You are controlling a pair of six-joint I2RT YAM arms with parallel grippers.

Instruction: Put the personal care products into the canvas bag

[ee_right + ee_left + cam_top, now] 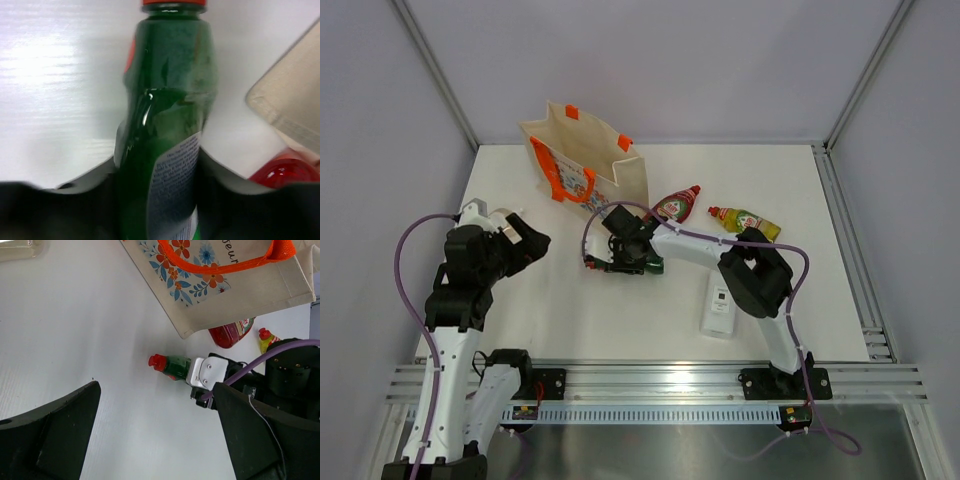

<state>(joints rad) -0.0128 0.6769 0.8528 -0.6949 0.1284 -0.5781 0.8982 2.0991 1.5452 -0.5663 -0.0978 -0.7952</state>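
A green bottle (165, 125) with a red cap lies on the white table in front of the canvas bag (582, 160). My right gripper (160, 200) is shut on it, with a finger pressed against each side of its body. From above, the right gripper (620, 258) covers most of the green bottle (650, 266). A red bottle (678, 205), a yellow-green bottle (745, 220) and a flat white bottle (719, 305) lie to the right. My left gripper (525, 240) hangs open at the left, holding nothing; its view shows the green bottle (172, 366) and the bag (225, 285).
The bag stands upright at the back with orange handles, its mouth facing up. The red bottle (282, 172) lies close beside the right gripper. A clear pale object (17, 249) shows at the top left corner of the left wrist view. Walls enclose the table.
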